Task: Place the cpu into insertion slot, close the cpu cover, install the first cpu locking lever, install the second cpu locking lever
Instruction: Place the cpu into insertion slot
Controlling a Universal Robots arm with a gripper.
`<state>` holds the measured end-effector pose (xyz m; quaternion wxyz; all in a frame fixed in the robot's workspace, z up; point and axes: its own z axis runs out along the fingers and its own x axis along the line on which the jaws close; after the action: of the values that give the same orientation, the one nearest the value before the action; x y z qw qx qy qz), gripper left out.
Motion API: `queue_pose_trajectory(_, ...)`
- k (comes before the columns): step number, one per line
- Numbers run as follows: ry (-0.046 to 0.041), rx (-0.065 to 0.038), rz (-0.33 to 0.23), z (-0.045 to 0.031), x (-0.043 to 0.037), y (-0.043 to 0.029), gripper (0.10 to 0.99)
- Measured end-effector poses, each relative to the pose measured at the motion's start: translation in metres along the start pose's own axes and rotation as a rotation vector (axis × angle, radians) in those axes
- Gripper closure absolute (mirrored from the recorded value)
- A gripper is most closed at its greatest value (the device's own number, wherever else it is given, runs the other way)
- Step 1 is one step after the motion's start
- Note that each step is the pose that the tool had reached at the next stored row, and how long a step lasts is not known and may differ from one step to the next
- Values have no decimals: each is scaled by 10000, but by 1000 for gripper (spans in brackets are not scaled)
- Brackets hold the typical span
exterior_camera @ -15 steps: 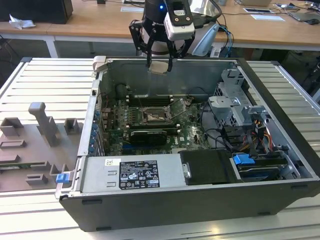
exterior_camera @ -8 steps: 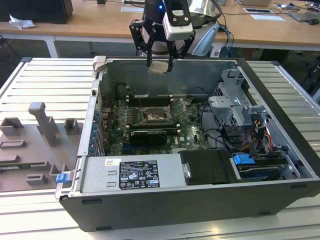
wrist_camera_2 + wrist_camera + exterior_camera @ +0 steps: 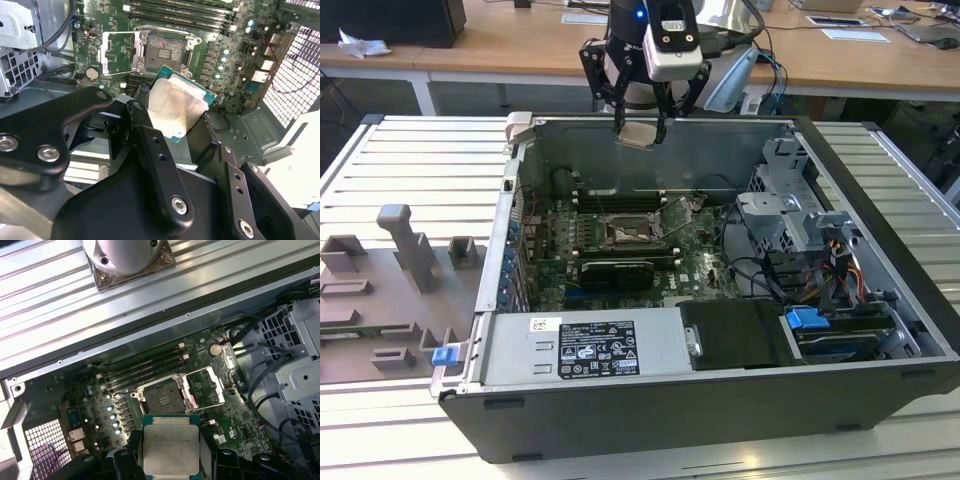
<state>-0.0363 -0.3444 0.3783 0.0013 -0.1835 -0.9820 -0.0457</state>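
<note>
My gripper [image 3: 640, 130] hangs above the back of the open computer case, shut on the cpu [image 3: 637, 135], a pale silver-beige square chip. In both wrist views the black fingers [image 3: 142, 102] press the cpu [image 3: 175, 107] [image 3: 170, 450] from two opposite sides. The insertion slot [image 3: 625, 235] [image 3: 165, 50] [image 3: 160, 397] lies open on the green board well below the chip, its dark centre bare. Beside the slot the cpu cover [image 3: 675, 215] [image 3: 117, 52] [image 3: 202, 387] is swung up off it.
Memory slots [image 3: 620, 195] run behind the socket and a long black card [image 3: 620, 272] lies in front of it. A labelled power supply [image 3: 585, 350] fills the case's front. A drive cage [image 3: 790, 210] with cables stands at the exterior view's right. Grey fixtures [image 3: 405, 250] sit outside the case.
</note>
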Motion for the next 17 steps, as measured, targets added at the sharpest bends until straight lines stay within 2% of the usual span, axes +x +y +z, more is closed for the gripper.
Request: queue_pose_trajectory(17,-112,-24,1243,3,0,0,545)
